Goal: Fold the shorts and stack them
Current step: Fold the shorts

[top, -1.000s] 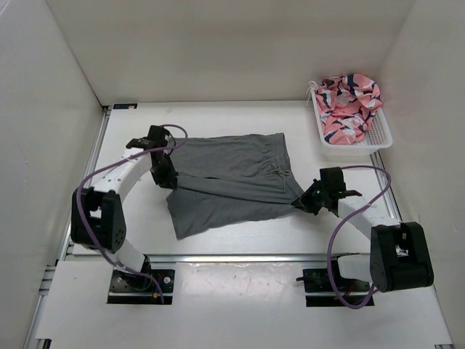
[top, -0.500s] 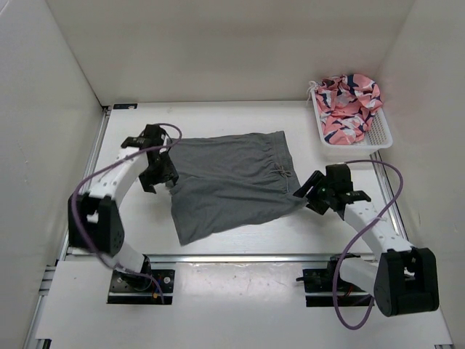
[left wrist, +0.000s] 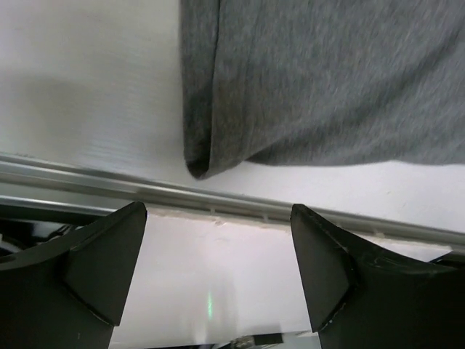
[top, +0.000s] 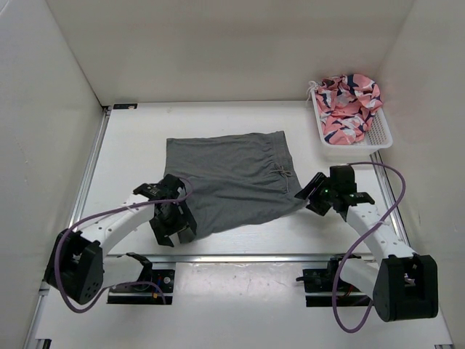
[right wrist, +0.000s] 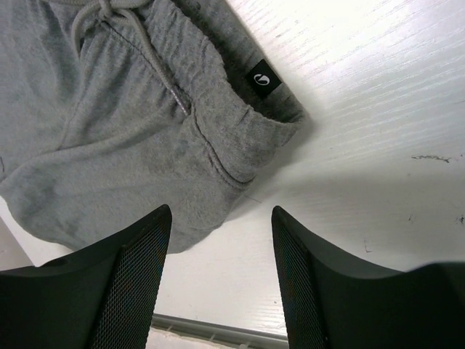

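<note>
Swung to the worktop's near edge, the left gripper (top: 182,229) gapes empty by the flat dark grey fabric shorts (top: 232,178), the right gripper (top: 308,193) likewise beside their waistband (top: 285,161).

The white counter (top: 131,145) carries the dark grey shorts (top: 232,178), which are spread flat near its middle with the waistband toward the right (the drawstring lies on the fabric there). The cloth's near left corner comes close to the metal rail (top: 240,256) that runs along the counter's near edge. A white basket (top: 378,135) stands at the far right corner, well apart from the shorts.
</note>
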### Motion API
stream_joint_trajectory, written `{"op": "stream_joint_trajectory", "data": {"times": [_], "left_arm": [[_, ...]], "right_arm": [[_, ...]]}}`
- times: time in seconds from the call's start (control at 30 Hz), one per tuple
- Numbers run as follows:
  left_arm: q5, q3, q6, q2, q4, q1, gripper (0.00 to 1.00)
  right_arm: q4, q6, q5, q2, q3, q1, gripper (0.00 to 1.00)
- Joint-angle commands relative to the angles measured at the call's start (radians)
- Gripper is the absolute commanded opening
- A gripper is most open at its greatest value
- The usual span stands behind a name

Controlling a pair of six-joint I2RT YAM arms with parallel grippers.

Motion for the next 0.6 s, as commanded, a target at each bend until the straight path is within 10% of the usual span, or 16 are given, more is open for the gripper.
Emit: {"op": "stream_joint_trajectory", "data": {"times": [0.0,0.13,0.27,0.33,0.57], "left_arm": [[-0.008,-0.018,-0.059,0.027,0.092,-0.005,0.92],[0.002,-0.058,-0.068,0.110,0.199,-0.005,0.88],[-0.031,-0.045,-0.058,0.164,0.199,-0.005,0.52],[-0.050,-0.035,-0.047,0.164,0.199,0.009,0.14],[-0.062,-0.015,-0.058,0.041,0.161,0.032,0.10]], "right_arm": [[0.002,-0.014,-0.056,-0.017,-0.011,-0.013,0.64],[0.061,0.009,-0.115,0.009,-0.057,-0.031,0.66],[0.157,0.029,-0.158,0.064,-0.092,-0.041,0.65],[0.186,0.029,-0.158,0.111,-0.092,-0.041,0.63],[0.285,0.029,-0.093,0.181,-0.105,-0.041,0.48]]}}
